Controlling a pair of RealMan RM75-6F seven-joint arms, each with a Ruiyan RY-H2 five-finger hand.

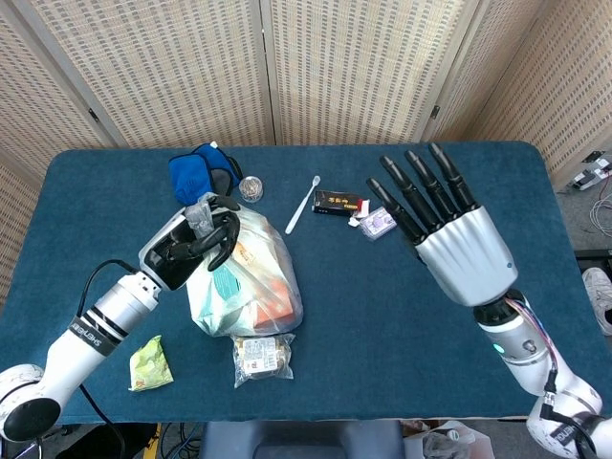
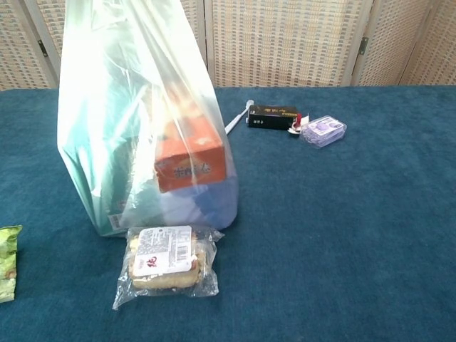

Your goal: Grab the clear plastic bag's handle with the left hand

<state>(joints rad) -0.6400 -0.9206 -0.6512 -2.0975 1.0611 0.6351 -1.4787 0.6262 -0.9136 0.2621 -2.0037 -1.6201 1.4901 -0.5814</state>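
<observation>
Left hand [image 1: 191,241] sits at the top of the clear plastic bag [image 1: 247,287], fingers curled around the gathered handle [image 1: 205,212]; I read this as a grasp on the handle, though the chest view cuts off above the bag and shows no hand to confirm it. The bag stands on the tabletop [image 1: 402,296] left of centre, about midway between the front and back edges, with an orange box [image 2: 191,162] and a teal pack [image 2: 107,171] visible through the film. The handle rises from the bag's far-left top, so the bag body hangs to the right of and nearer than my left hand; the film runs taut and roughly upright from the load to the grip, leaning a little left in the chest view. Right hand [image 1: 449,234] is well apart on the right, raised, fingers spread, holding nothing, so the left hand is the one on the job. A small wrapped snack [image 2: 165,265] lies just in front of the bag, touching its base. My judgement: the grab looks made; any lift should go straight up along the taut film to keep the load from swinging.
</observation>
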